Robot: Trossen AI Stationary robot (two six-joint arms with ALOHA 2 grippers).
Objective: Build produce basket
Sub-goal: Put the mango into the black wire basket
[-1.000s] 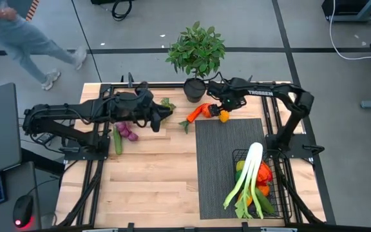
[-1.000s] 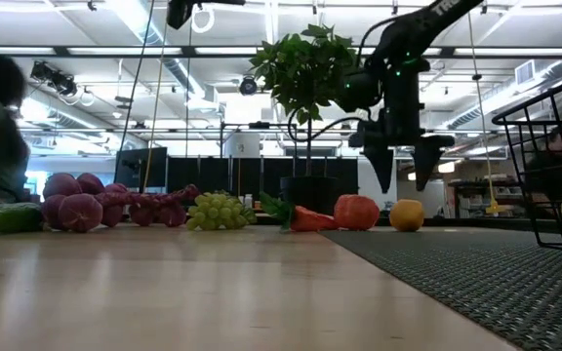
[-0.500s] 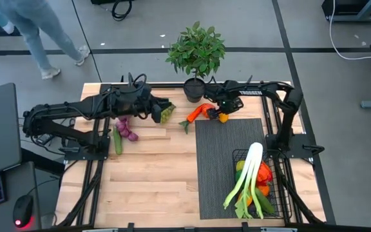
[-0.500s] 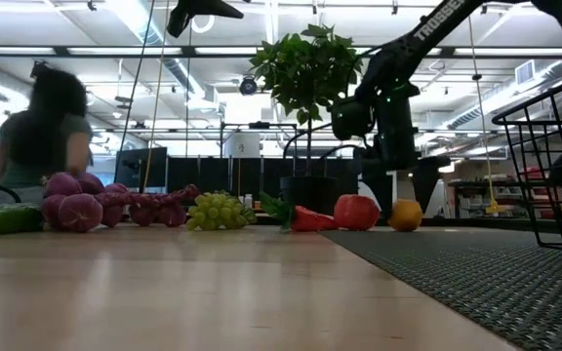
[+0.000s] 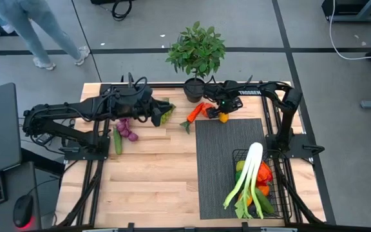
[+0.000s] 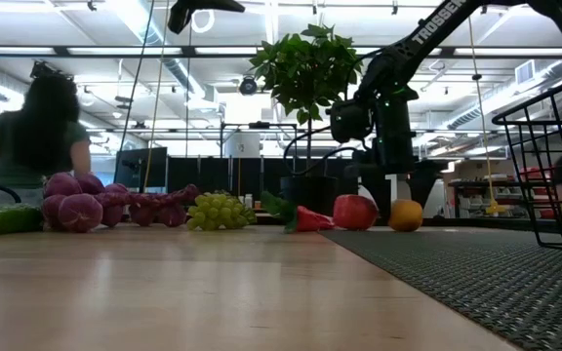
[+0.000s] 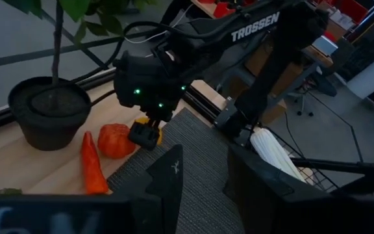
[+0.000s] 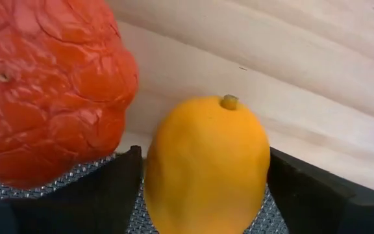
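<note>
The right gripper (image 5: pixel 220 113) is lowered at the table's far edge with its 2 dark fingers (image 8: pixel 317 195) spread either side of the yellow-orange citrus fruit (image 8: pixel 206 166), beside the wrinkled red pepper (image 8: pixel 47 88). The black wire-mesh basket (image 5: pixel 283 205) sits on the grey ribbed mat (image 5: pixel 214 167), holding a white-green leek (image 5: pixel 247 171). The left gripper (image 5: pixel 157 113) is open above the green grapes (image 6: pixel 216 212).

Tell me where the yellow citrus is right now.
In the high view the yellow citrus lies at the mat's far edge, beside the red wrinkled fruit, between the right pincer's open fingers.
</note>
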